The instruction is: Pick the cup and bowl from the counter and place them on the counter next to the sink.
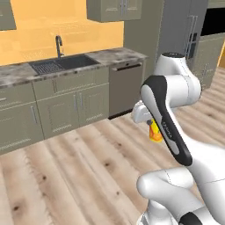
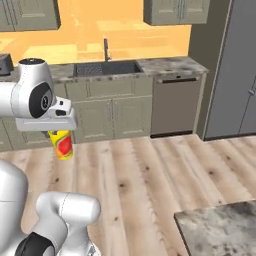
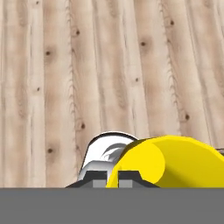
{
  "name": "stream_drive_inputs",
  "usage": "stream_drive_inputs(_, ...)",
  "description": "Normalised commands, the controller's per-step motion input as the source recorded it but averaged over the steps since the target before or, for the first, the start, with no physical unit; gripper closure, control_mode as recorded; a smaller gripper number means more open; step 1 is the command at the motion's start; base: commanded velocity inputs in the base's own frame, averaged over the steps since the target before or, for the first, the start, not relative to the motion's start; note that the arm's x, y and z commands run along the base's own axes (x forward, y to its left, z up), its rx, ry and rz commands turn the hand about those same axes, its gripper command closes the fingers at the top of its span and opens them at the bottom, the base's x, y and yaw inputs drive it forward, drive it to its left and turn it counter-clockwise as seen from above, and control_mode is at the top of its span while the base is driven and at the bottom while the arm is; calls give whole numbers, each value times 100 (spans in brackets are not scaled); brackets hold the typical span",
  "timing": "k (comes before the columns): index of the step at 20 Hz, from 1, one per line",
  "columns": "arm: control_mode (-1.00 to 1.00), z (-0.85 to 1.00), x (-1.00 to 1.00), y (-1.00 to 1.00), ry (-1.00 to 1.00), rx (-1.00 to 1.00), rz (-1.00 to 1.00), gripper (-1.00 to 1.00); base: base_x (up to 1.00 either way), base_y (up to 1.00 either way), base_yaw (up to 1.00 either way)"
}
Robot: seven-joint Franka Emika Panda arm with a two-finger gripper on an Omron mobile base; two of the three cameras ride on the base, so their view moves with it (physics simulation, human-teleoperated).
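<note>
Left base view: the cup (image 1: 154, 132) hangs below the claw (image 1: 151, 127), above the wooden floor, well short of the worktop (image 1: 115, 55) and sink (image 1: 66, 63).

Right base view: the claw is clamped on the cup's upper part.

Hand view: the cup fills the lower right; it sits off-centre between the fingertips (image 3: 99, 178), so I judge it could slip out in transit.

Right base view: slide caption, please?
Pincer carries the yellow cup above the wood floor, sink ahead.

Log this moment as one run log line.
claw: shut on cup | cup: carried above floor | sink: ahead, not reached | bowl: unseen
</note>
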Motion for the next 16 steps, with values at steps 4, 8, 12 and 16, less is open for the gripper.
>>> stream_drive_inputs(4,100,0,0,0,0,0,0,100,100,41,0)
stream_drive_inputs(8,100,0,0,0,0,0,0,100,100,31,0)
stream_drive_inputs(12,100,0,0,0,0,0,0,100,85,35,1)
stream_drive_inputs(16,100,0,0,0,0,0,0,100,92,42,2)
